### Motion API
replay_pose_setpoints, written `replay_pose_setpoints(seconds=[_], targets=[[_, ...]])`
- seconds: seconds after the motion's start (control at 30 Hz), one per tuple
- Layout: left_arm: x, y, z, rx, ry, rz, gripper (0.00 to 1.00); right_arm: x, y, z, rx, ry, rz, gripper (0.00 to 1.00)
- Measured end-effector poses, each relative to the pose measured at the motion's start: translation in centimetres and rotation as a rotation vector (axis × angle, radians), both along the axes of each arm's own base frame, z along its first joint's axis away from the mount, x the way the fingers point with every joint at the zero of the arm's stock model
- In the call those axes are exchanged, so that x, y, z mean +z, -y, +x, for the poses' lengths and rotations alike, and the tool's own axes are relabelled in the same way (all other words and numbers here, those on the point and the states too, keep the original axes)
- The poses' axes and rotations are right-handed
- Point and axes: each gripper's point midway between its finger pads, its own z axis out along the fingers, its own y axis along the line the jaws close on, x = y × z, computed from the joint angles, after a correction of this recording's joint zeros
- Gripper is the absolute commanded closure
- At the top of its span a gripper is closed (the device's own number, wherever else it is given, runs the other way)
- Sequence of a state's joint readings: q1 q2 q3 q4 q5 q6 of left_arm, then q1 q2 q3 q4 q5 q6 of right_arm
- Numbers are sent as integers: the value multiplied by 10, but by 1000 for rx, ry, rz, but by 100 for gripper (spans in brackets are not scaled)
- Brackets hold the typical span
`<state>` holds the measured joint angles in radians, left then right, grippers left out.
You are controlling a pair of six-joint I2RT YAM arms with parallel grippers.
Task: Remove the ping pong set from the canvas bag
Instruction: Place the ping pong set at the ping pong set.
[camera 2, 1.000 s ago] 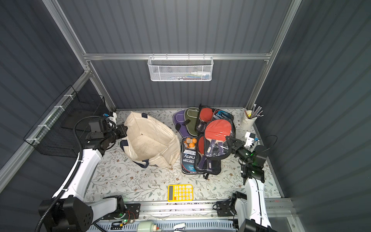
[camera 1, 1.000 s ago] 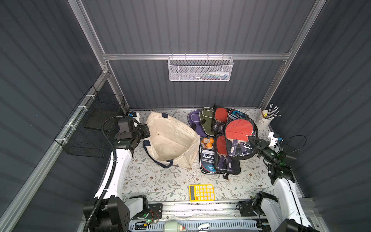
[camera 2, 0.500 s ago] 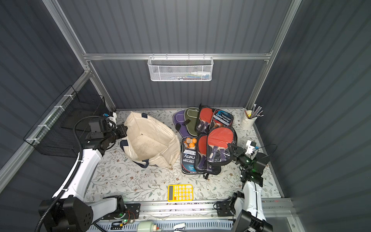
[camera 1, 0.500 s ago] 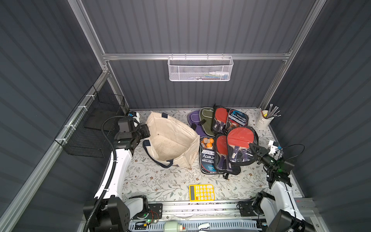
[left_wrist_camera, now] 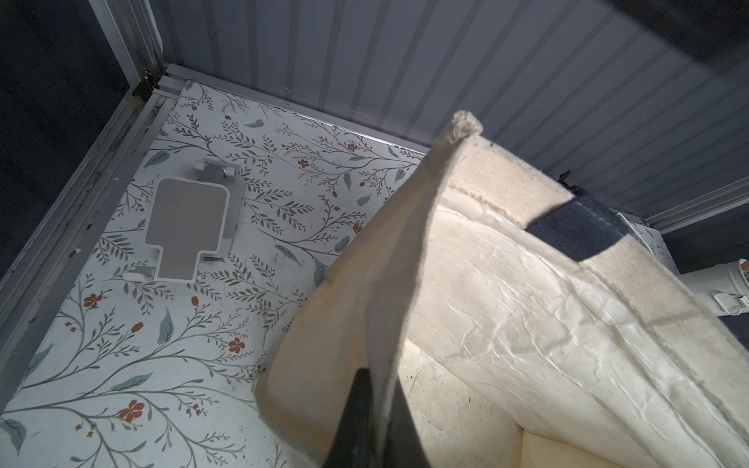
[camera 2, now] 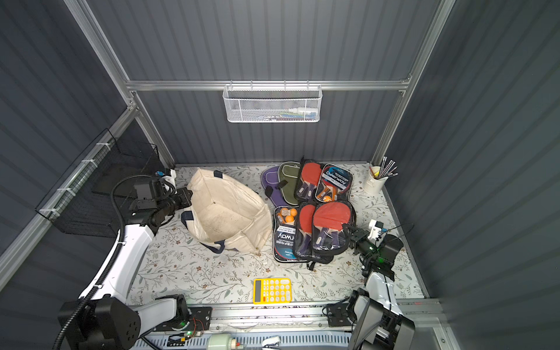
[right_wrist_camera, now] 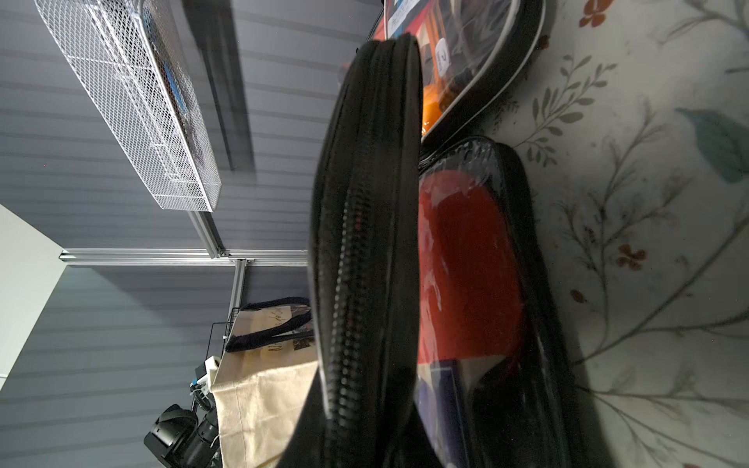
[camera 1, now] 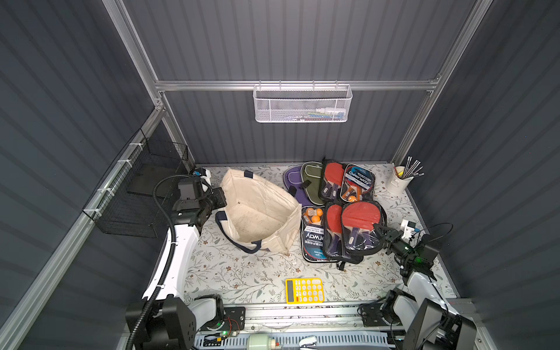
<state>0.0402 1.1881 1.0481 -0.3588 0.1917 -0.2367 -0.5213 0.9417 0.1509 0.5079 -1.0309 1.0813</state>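
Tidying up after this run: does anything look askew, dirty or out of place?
The clear-fronted black case of red paddles lies crooked, overlapping a blue-labelled paddle set rather than lying flat, the right gripper shut on its edge. The cream canvas bag slumps open, its lining smudged, the left gripper pinching its rim.

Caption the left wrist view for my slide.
Left gripper pinches the canvas bag by its rim, floral tabletop behind.

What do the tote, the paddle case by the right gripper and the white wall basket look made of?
Canvas bag: cream woven cloth, matte, with a creased, coated-looking lining. Ping pong set: glossy clear plastic front showing glare, black zippered fabric edge; likely vinyl. White basket: metal mesh, seemingly painted.
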Motion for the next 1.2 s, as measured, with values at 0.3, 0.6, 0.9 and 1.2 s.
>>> replay_pose_setpoints(seconds=[0.3, 0.6, 0.9, 1.2], targets=[[0, 0, 0, 1, 0, 1, 100, -5, 4, 1, -7, 9, -41, 46], [0, 0, 0, 2, 0, 1, 100, -12, 6, 0, -6, -2, -69, 41], [0, -1, 0, 7, 0, 5, 100, -25, 12, 1, -11, -79, -119, 36], [0, -1, 0, 7, 0, 5, 100, -25, 33, -3, -95, -174, -275, 33]])
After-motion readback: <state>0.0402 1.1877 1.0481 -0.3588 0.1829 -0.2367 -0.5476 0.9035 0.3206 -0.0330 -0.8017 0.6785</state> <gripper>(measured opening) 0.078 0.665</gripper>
